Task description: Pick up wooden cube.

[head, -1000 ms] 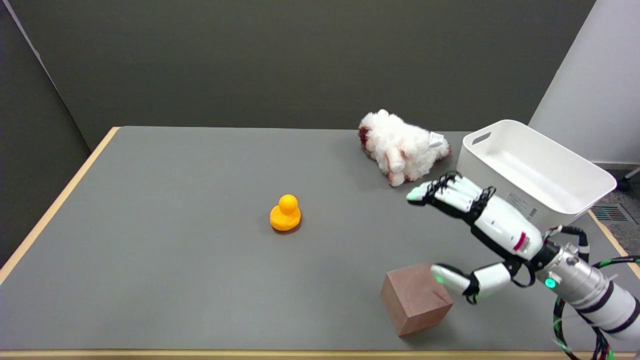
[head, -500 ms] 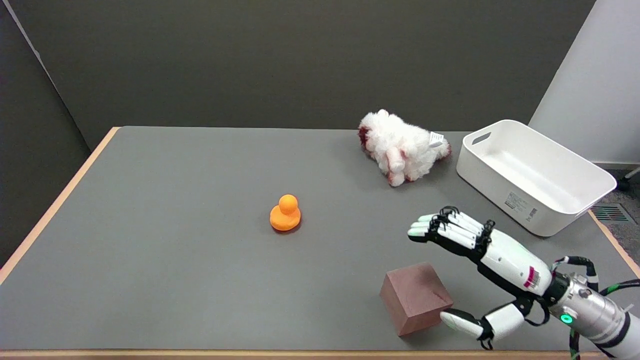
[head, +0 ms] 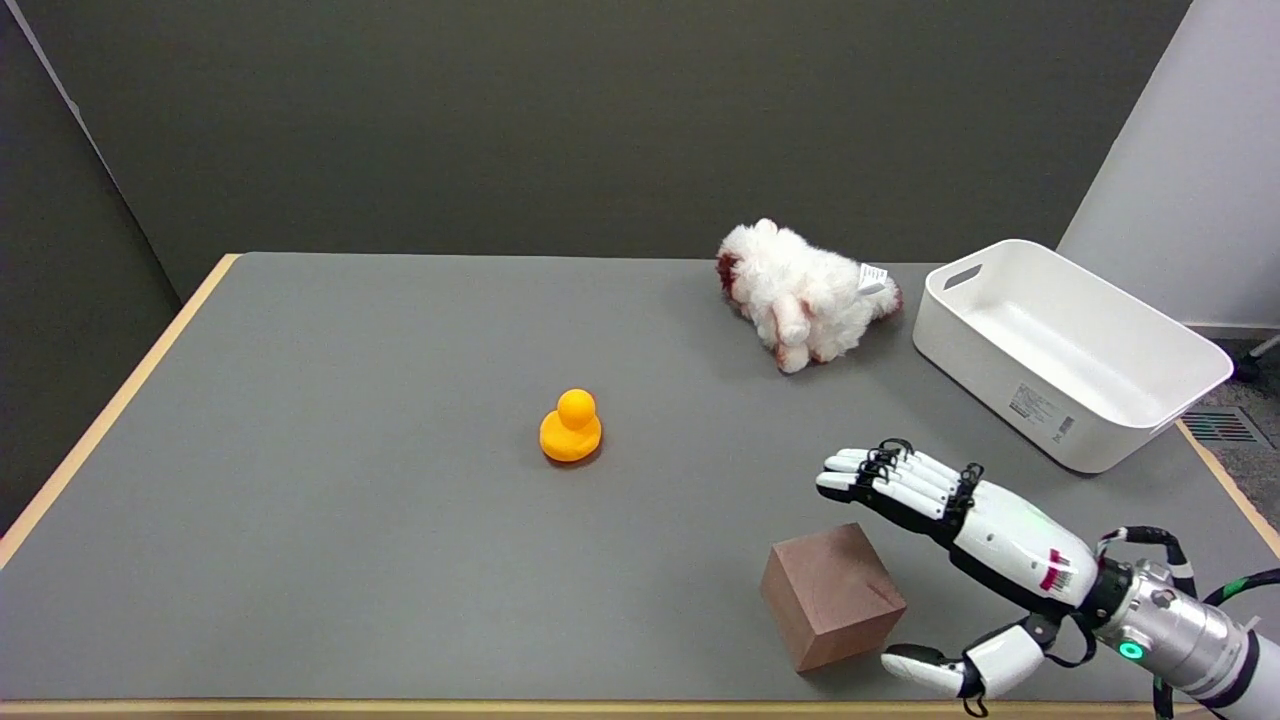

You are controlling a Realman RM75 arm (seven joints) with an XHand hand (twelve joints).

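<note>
A grey table [head: 350, 520] with a pale wooden edge fills most of the head view, set against a dark wall. Toward its middle sits a small orange rubber duck [head: 571, 427], upright and well apart from everything else. Farther right, near the far edge, a fluffy white plush toy [head: 802, 295] with reddish-brown patches lies on its side, a small white tag showing at its right end.

Nearer the front edge, right of centre, the wooden cube [head: 832, 595] rests on the table, turned so one corner points toward the camera; its top face and two reddish-brown side faces show. It stands alone on the surface, not lifted.

The right hand [head: 955, 555] reaches in from the lower right, spread wide and holding nothing. Its fingers [head: 880, 478] stretch out together above and beyond the cube's far right side, pointing left, and are clear of the block. The thumb [head: 925, 667] lies low by the table's front edge, just beside the cube's near right face; whether its tip touches the wood cannot be told. The cube's right corner sits in the gap between fingers and thumb.

At the far right, a white plastic bin [head: 1000, 385] with a handle cut-out stands near the table's right edge, just beside the plush toy.
</note>
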